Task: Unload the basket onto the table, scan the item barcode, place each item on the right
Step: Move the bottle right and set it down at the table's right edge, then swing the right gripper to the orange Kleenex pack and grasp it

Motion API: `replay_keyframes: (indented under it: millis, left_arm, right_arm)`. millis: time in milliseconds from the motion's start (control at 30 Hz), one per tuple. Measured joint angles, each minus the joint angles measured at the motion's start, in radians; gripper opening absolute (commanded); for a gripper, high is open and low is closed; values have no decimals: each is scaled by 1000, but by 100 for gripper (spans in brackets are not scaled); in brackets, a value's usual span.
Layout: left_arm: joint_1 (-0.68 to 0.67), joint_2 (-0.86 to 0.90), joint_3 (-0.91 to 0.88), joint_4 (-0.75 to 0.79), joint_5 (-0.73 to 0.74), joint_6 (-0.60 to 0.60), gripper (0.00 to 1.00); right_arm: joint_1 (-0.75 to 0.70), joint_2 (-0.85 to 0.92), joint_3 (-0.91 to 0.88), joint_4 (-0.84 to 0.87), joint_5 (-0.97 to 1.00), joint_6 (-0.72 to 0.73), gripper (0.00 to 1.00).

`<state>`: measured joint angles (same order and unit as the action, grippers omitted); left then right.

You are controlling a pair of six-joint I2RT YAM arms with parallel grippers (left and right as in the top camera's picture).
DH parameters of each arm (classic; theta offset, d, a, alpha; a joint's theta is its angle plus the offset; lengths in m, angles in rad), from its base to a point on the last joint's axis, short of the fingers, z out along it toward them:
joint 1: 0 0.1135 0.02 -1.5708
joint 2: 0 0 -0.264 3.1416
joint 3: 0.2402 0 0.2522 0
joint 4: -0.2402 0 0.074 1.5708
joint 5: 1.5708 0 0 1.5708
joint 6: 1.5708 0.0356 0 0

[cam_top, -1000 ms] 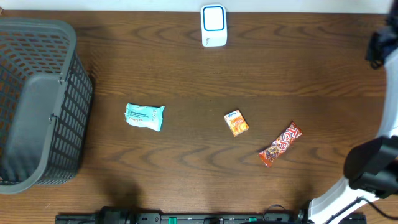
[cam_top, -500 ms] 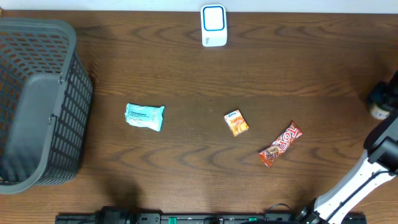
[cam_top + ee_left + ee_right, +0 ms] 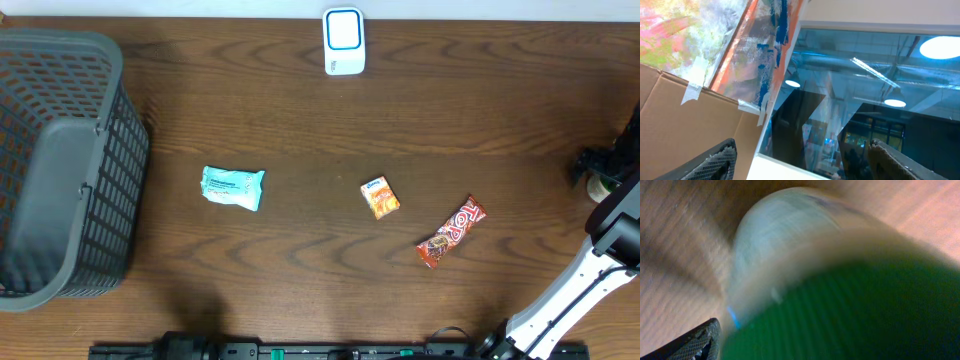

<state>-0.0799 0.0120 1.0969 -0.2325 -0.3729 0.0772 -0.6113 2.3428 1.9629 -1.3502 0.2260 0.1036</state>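
The right gripper (image 3: 594, 163) sits at the right edge of the dark brown wooden table (image 3: 300, 110), close against a round green-and-white container (image 3: 603, 186). In the right wrist view that container fills nearly the whole picture as a blur, with only one dark ribbed fingertip (image 3: 692, 345) showing at the lower left, but the jaws stand wide apart and are not clamped on it. The white scanner with a blue-rimmed face (image 3: 343, 41) stands well apart from it, at the middle of the far edge. On the wood between lie a red-orange candy wrapper (image 3: 451, 232), a small orange box (image 3: 380, 197) and, further left, a teal snack packet (image 3: 233, 187). A grey slatted plastic basket (image 3: 115, 200) takes the left end. The left gripper (image 3: 807, 161) points up towards ceiling lights (image 3: 939, 47) and a brown cardboard box (image 3: 685, 125), its jaws wide apart with nothing between them.
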Motion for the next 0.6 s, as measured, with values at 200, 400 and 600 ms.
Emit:
replay_keyframes:
  millis: [200,400,600]
  left_arm:
    - [0,0,0,2,0,0,84]
    - [0,0,0,18,0,1,84]
    - [0,0,0,26,0,1,84]
  right_arm:
    - [2,-93,201,-78,-10,8,99]
    - [34,-386,368,-16,-252,34,68]
    - [159,-598,414,80,-597,50,5]
